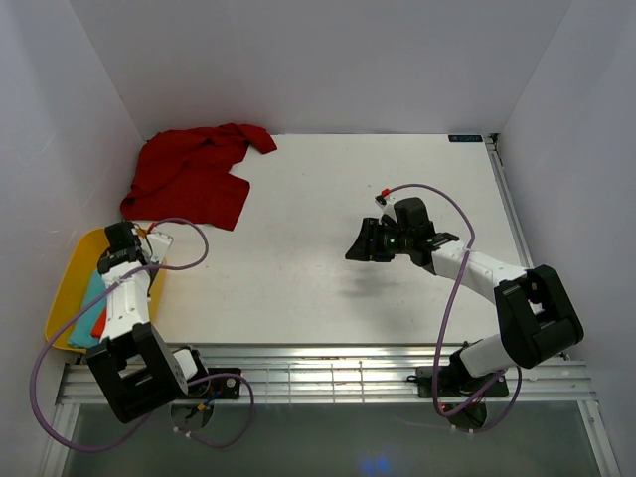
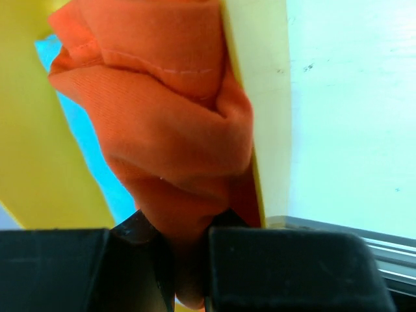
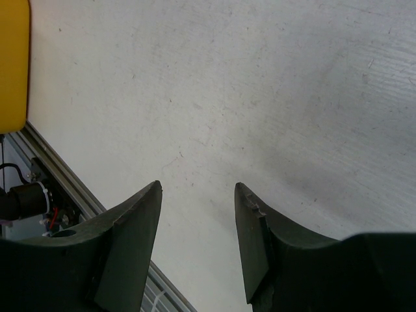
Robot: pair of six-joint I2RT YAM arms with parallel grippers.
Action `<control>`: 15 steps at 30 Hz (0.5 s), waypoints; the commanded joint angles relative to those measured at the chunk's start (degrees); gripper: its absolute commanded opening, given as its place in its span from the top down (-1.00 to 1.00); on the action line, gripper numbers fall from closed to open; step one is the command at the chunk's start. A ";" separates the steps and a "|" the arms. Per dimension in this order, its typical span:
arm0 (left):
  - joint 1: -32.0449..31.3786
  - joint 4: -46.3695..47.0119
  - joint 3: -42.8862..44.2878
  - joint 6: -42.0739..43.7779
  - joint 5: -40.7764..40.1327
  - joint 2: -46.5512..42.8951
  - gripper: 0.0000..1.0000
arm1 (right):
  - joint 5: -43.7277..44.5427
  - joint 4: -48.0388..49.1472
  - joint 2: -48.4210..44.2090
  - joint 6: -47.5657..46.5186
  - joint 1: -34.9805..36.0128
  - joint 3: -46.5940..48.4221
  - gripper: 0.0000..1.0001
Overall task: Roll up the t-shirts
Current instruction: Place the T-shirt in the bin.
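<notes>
- Biggest first: the dark crimson t-shirt [image 1: 194,174] sprawls crumpled on the table [image 1: 328,288], well apart from both sets of fingers. It looks light, floppy and quick to bunch, so a hem or shoulder edge seems the best hold.
- The orange-red t-shirt [image 2: 162,130] bulges over the yellow tub [image 2: 260,84] wall, straight ahead of the left fingers. It's soft and limp and may drag on that rim.
- The left gripper [image 2: 188,253] is clamped on a fold of the orange cloth.
- The right gripper [image 3: 198,221] hangs with fingers spread and nothing between them, over bare table.
</notes>
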 commanded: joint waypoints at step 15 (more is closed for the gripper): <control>0.89 -6.28 11.55 -26.52 8.78 15.15 0.49 | 1.82 -1.28 -1.75 -1.38 -0.37 2.44 -0.10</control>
